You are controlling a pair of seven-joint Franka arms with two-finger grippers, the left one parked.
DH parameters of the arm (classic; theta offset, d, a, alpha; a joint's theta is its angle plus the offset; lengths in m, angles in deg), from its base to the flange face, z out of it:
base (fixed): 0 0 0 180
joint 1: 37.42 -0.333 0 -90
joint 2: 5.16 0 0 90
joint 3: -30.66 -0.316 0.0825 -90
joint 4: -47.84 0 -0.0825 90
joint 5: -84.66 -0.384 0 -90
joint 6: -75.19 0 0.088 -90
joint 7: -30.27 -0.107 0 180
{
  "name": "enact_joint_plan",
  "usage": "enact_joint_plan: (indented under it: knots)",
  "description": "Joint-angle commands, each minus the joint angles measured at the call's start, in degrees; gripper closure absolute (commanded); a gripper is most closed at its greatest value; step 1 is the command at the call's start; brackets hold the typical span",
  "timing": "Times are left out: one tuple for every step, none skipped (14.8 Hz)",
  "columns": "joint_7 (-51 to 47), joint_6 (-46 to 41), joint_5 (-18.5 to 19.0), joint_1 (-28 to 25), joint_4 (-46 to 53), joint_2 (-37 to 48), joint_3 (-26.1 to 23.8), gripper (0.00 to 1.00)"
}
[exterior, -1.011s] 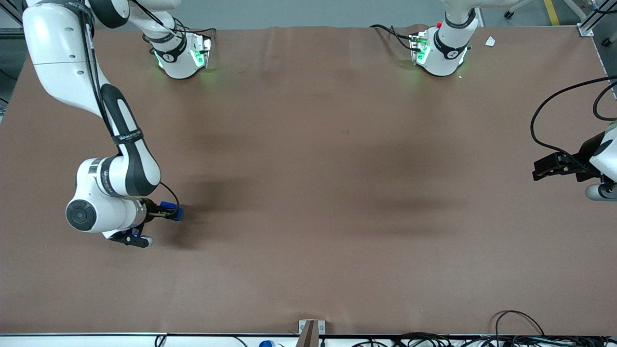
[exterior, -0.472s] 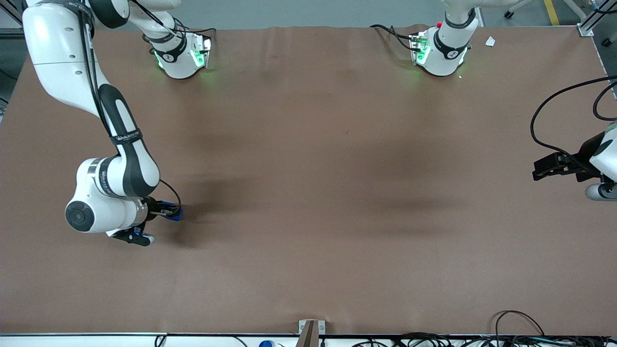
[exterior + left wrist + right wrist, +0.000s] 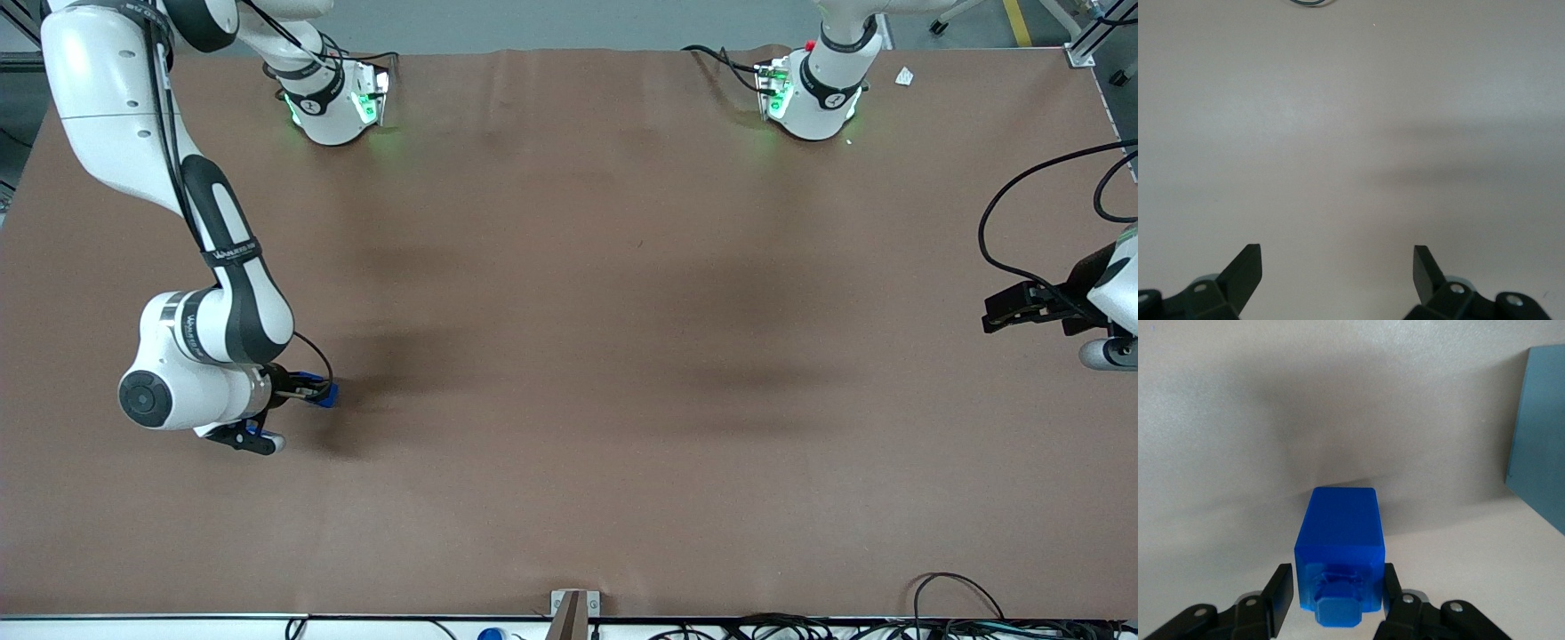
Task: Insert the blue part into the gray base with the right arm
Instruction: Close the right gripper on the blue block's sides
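Gripper [image 3: 1330, 590]: low over the brown table [image 3: 569, 311] at the working arm's end, 2 black fingers [image 3: 1279, 590] flanking the blue part [image 3: 1338, 547], pressed to or just beside its sides; grip appears closed on it.

Blue part: between the fingers, resting on or just above the table.

Gray base: not identifiable; a gray-blue slab edge [image 3: 1538, 433] stands near the part.

Risk: shallow hold near one end; the part could tilt or slip during lift, misaligning insertion.
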Motion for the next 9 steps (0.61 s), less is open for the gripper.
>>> enact_joint_plan:
  knots:
    - [0.1,0.3,-0.7,0.6,-0.3,1.0,-0.5,0.39]
    - [0.1,0.4,-0.7,0.6,-0.3,1.0,-0.5,0.39]
    - [0.1,0.4,-0.7,0.6,-0.3,1.0,-0.5,0.47]
    - [0.1,0.4,-0.7,0.6,-0.3,1.0,-0.5,0.60]
    - [0.1,0.3,-0.7,0.7,-0.4,1.1,-0.5,0.71]
    - [0.2,0.3,-0.6,0.7,-0.4,1.1,-0.5,0.81]
    - [0.3,0.3,-0.2,0.7,-0.4,1.1,-0.5,0.88]
    - [0.5,0.2,-0.1,0.6,-0.4,1.2,-0.5,0.94]
    - [0.6,-0.3,0.0,0.5,0.0,1.4,-0.5,0.97]
